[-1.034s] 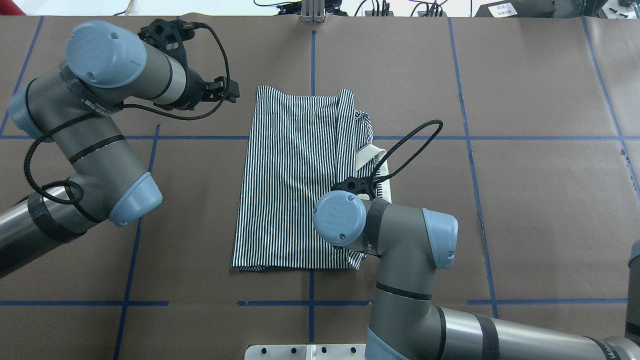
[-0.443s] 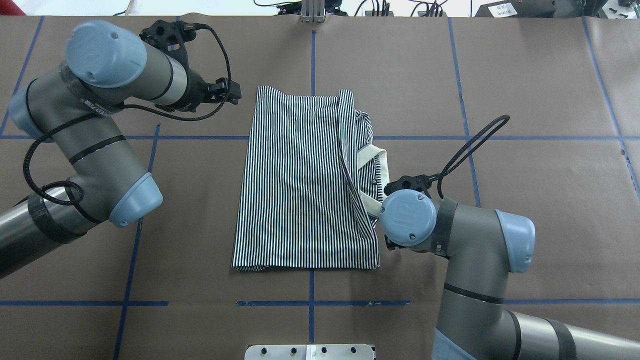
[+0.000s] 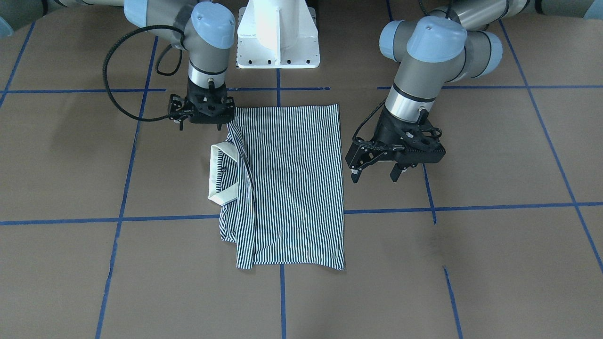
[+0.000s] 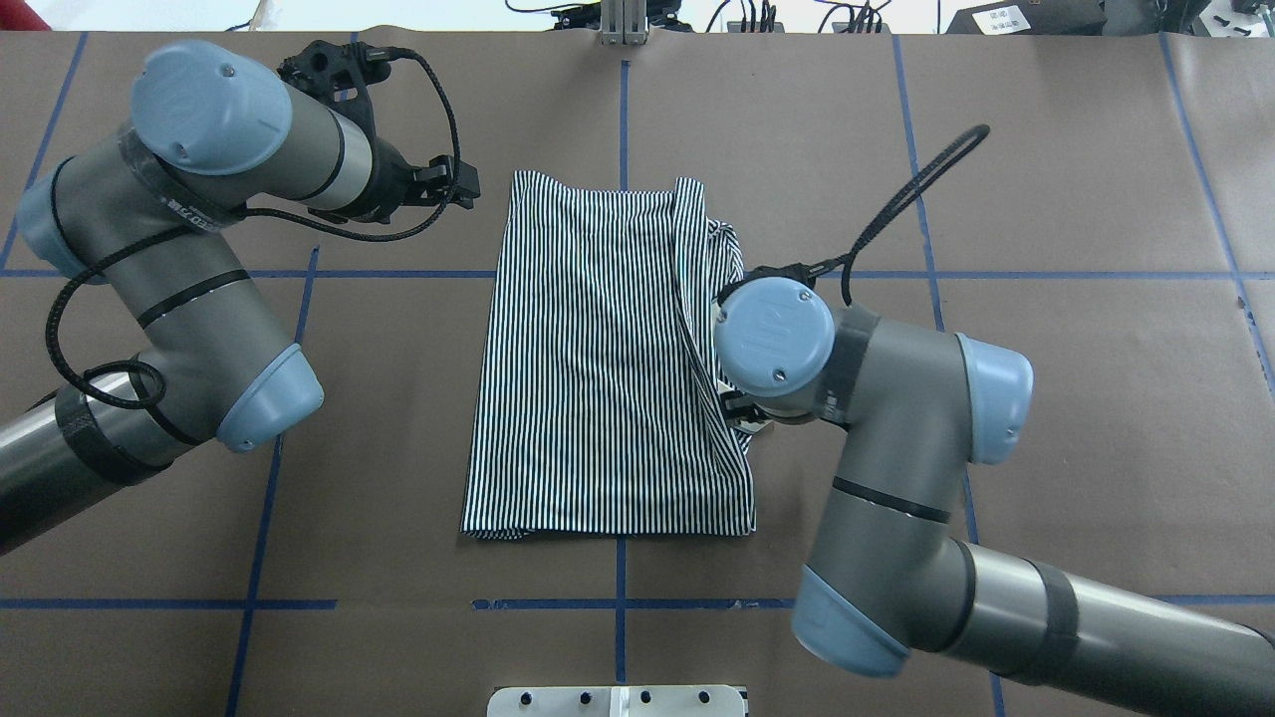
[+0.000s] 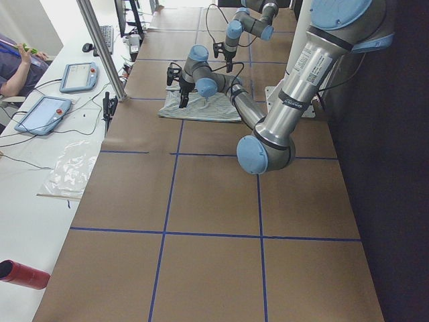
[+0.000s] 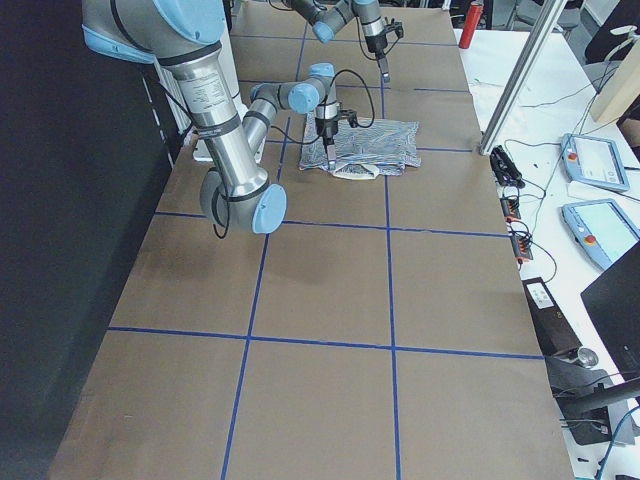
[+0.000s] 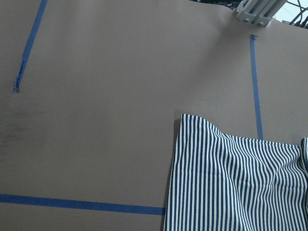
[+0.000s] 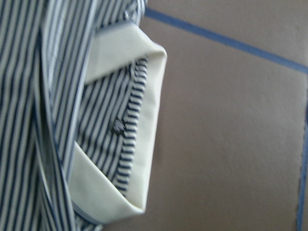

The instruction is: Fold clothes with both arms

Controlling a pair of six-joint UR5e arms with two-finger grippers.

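Note:
The striped polo shirt (image 4: 598,368) lies folded into a long rectangle mid-table, and it also shows in the front view (image 3: 292,188). Its cream collar (image 3: 219,174) sticks out on the robot's right side, and the right wrist view (image 8: 149,120) shows it close up. My right gripper (image 3: 200,126) hangs just above the shirt's near right corner beside the collar. Its fingers look apart and empty. In the overhead view the wrist hides it. My left gripper (image 4: 460,184) is open and empty, hovering just off the shirt's far left corner (image 7: 185,120).
The white pedestal base (image 3: 278,37) stands at the table's near edge. Blue tape lines cross the brown table cover (image 4: 1046,398). An aluminium post (image 4: 623,20) stands at the far edge. Tablets (image 5: 43,114) and a person (image 5: 13,67) are beyond that edge.
My right arm swung off the shirt's near right part to the right, then moved farther along the collar side. The shirt's near right corner now lies flat. The left arm barely moved.

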